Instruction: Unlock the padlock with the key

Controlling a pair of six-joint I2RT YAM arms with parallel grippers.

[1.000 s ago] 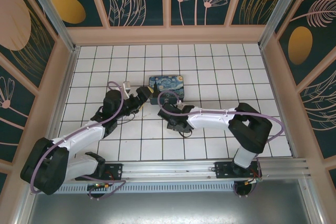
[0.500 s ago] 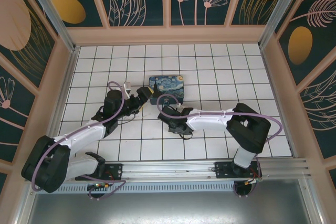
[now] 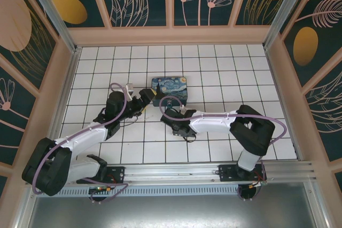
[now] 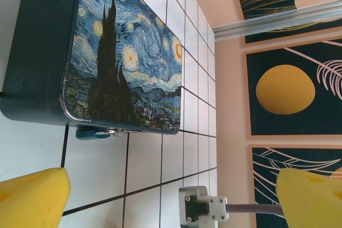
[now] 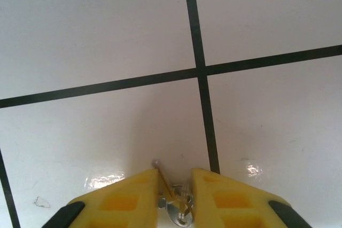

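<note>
The key [image 5: 163, 181], a thin brownish sliver, stands between the two yellow fingers [image 5: 128, 198] of the right gripper [image 5: 175, 185]. Its tip pokes out ahead of them over the white tiled floor [image 5: 107, 36]. A small silvery ring [image 5: 179, 213] sits at the key's back end, deep in the narrow gap. The fingers are drawn close together and are still closing around the key, which leans against the finger on the left of the wrist picture. A crossing of dark tile joints lies just beyond the tip.

From above, the right gripper [image 3: 179, 126] points down at the floor, near and slightly to the right of the Starry-Night-painted box [image 3: 169, 89].

The padlock [image 4: 96, 132] hangs from the clasp on the near side of the box [image 4: 123, 52], at about its middle, just under the lid's rim. Its blue-teal body hangs down and its silvery part touches the rim.

The left gripper [image 4: 171, 198] faces that side of the box with its yellow pads [image 4: 32, 198] spread wide and nothing between them. A small grey bracket [image 4: 200, 212] with a cable shows low between the pads. From above, the left gripper [image 3: 146, 97] sits just beside the box's near left corner, and the floor [image 3: 224, 68] stretches away to the far wall.
</note>
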